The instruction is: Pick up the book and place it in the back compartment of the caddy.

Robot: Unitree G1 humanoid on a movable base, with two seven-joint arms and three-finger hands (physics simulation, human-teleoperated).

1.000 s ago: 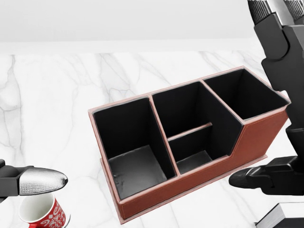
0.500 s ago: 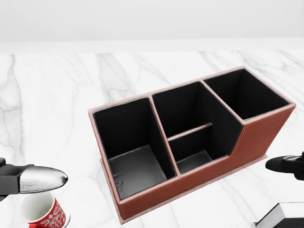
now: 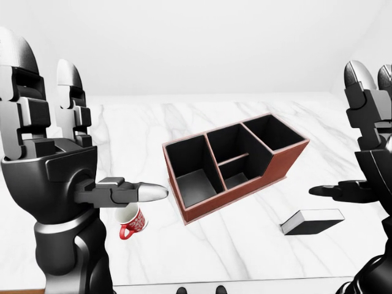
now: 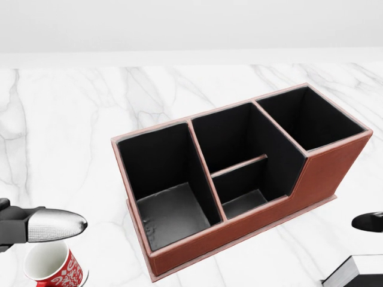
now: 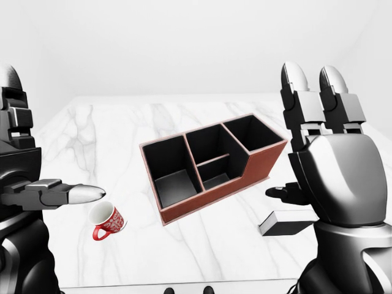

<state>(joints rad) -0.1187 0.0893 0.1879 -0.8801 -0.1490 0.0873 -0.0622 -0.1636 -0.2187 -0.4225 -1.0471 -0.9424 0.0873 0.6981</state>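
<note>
1. We are holding our right hand (image 3: pixel 361 153) up above the counter (image 3: pixel 245 233), fingers spread open and gripping nothing; its thumb is pointing out sideways over the marble near the counter's right edge.
2. We are keeping our left hand (image 3: pixel 67 159) raised on the other side, also open and empty, with its silver-tipped thumb reaching toward the middle of the counter.
3. Just below the right hand's thumb, the book (image 3: pixel 312 222) is standing upright on its edge on the counter, close to the near right corner. It shows a dark cover and a pale page edge, and nothing is touching it.
4. The caddy (image 4: pixel 323 173) is sitting toward the middle of the counter, turned at an angle to its edges. It has red-brown walls and black compartments: one large bay at each end, and a middle section split in two by a low divider. All of them are looking empty.
5. A red-and-white mug (image 5: pixel 106 222) is standing near the counter's left edge, under the left thumb and well apart from the book.
6. We are judging this to be the approach step, with no grasp begun yet.
7. Next we are needing to lower the right hand over the book, close the fingers across its edges, lift it, and carry it to the back compartment.
</note>
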